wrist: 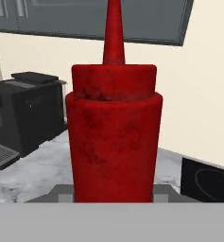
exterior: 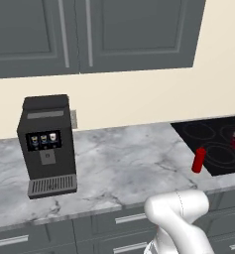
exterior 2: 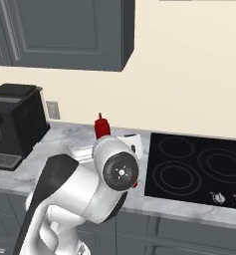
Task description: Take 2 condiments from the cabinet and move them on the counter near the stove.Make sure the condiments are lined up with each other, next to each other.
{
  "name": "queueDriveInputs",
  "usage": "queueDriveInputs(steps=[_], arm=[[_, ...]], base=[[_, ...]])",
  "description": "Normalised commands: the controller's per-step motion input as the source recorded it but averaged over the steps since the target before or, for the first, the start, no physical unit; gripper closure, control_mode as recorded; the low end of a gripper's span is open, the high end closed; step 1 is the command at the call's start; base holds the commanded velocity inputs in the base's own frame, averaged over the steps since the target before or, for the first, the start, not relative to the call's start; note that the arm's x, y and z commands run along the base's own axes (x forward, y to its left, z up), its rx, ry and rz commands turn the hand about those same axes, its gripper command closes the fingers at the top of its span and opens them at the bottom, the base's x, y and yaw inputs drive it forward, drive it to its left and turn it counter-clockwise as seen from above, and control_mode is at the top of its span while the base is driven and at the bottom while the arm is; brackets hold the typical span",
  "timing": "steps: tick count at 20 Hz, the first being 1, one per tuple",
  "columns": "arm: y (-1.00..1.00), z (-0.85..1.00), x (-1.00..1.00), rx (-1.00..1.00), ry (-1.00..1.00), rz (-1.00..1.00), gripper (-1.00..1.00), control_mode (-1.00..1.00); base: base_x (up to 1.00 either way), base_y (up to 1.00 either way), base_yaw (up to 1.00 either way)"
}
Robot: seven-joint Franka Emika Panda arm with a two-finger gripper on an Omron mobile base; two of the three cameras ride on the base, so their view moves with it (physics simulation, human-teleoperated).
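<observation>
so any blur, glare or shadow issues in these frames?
Left base view: flat even light, sharp, red bottle by the stove casts almost no shadow. Right base view: arm blocks much of the counter. Hand view: held bottle looms, mottled texture, no glare.

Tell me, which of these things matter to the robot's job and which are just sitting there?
Job: held red bottle, second red bottle, counter, stove, wall cabinet.
Just sitting: coffee machine, wall socket.
</observation>
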Motion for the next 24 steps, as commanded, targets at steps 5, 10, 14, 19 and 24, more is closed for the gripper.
queueDriveInputs(steps=[5, 10, 14, 19, 24], arm=[[-0.27, -0.52, 0.03, 0.02, 0.00, 0.26, 1.00, -1.00], [-0.04, -0.68, 0.12, 0.00, -0.04, 0.19, 1.00, -1.00], [-0.04, -0.63, 0.06, 0.00, -0.04, 0.14, 1.00, -1.00], [0.00, -0.41, 0.08, 0.00, 0.00, 0.02, 1.00, -1.00], [-0.06, -0.25, 0.19, 0.08, 0.00, 0.00, 1.00, -1.00]], base=[[0.00, 0.00, 0.00], [0.00, 0.00, 0.00], [0.00, 0.00, 0.00], [0.00, 0.00, 0.00], [0.00, 0.00, 0.00]])
